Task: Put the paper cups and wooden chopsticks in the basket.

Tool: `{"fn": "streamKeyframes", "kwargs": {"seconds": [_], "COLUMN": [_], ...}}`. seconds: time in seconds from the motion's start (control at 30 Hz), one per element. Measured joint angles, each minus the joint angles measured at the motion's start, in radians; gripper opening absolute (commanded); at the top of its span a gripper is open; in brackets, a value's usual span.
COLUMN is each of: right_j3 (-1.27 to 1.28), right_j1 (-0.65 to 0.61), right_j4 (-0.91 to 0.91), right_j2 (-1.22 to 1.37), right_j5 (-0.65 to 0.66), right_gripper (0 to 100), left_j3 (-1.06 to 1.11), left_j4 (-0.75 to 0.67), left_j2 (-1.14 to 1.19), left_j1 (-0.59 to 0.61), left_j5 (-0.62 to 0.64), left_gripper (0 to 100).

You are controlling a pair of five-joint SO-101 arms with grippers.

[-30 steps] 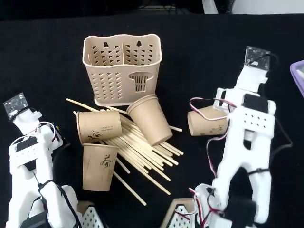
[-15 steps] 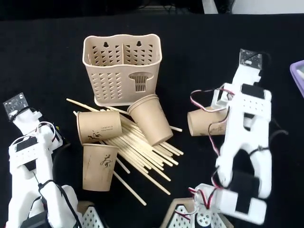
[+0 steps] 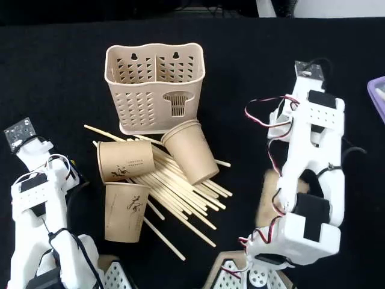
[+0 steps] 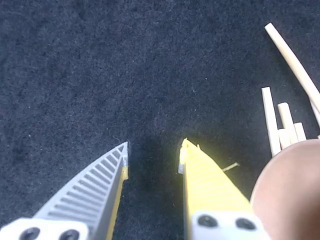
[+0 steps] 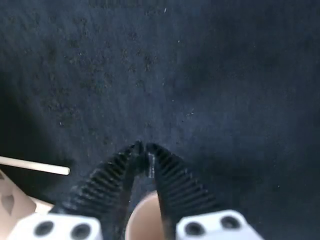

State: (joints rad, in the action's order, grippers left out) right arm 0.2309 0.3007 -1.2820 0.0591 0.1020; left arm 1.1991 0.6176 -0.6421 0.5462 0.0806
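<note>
1. Surface: a black, fabric-textured counter [image 3: 60,72]. A pale strip [image 3: 343,7] shows beyond its far edge. A purple object [image 3: 378,96] sits at its right edge.
2. Count: one basket [image 3: 155,90], four cups [image 3: 124,159], and one heap of chopsticks [image 3: 180,189] too overlapped to number. Two arms: the left arm [image 3: 36,205] and the right arm [image 3: 313,156].
3. Basket: tan plastic, upright, with two compartments side by side. Its walls are pierced with triangular slots. It stands at the far side of the heap.
4. Cups: brown paper with a dark mark on the side, all lying outside the basket.
   - The first cup lies on its side across the chopsticks.
   - The second cup [image 3: 189,152] is tipped, with its rim just beside the basket's foot.
   - The third cup [image 3: 126,211] lies at the near left of the heap.
   - The fourth cup [image 3: 267,195] is a blurred tan shape beside the right arm, well apart from the others.
5. Chopsticks: pale wood, fanned diagonally on the counter in front of the basket, under the first and second cups.
6. Left claw [image 4: 152,150]: spread, with black counter showing through the gap. It is just beside some chopstick ends and a cup's side.
7. Right claw [image 5: 144,146]: fingers pressed together at the tips, over bare counter. A tan curve shows between their roots. Whether it is gripped cannot be told.
</note>
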Motion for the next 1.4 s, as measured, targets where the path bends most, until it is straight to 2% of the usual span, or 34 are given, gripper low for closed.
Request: {"fn": "streamKeyframes", "kwargs": {"seconds": [0.27, 0.37, 0.47, 0.6, 0.8, 0.9, 1.13, 1.33, 1.4], "right_j3": [-0.009, -0.021, -0.087, -0.141, -0.017, 0.057, 0.104, 0.091, 0.044], "right_j1": [0.0, 0.0, 0.0, 0.0, -0.002, -0.002, -0.002, 0.0, 0.04], "right_j4": [-0.117, -0.178, -0.285, -0.436, -0.448, -0.448, -0.448, -0.448, -0.448], "right_j2": [-0.16, -0.249, -0.327, -0.365, -0.367, -0.367, -0.367, -0.367, -0.367], "right_j5": [0.002, 0.02, 0.121, 0.436, 1.033, 1.231, 1.355, 1.366, 1.366], "right_gripper": [3.1, 16.3, 27.0, 22.7, 19.8, 19.8, 19.9, 28.7, 29.5], "left_j3": [0.0, 0.0, 0.0, 0.0, 0.0, 0.0, 0.0, 0.0, 0.0], "left_j4": [0.0, 0.0, 0.0, 0.0, 0.0, 0.0, 0.0, 0.0, 0.0], "left_j2": [0.0, 0.0, 0.0, 0.0, 0.0, 0.0, 0.0, 0.0, 0.0], "left_j1": [0.0, 0.0, 0.0, 0.0, 0.0, 0.0, 0.0, 0.0, 0.0], "left_j5": [0.0, 0.0, 0.0, 0.0, 0.0, 0.0, 0.0, 0.0, 0.0], "left_gripper": [17, 17, 17, 17, 17, 17, 17, 17, 17]}}
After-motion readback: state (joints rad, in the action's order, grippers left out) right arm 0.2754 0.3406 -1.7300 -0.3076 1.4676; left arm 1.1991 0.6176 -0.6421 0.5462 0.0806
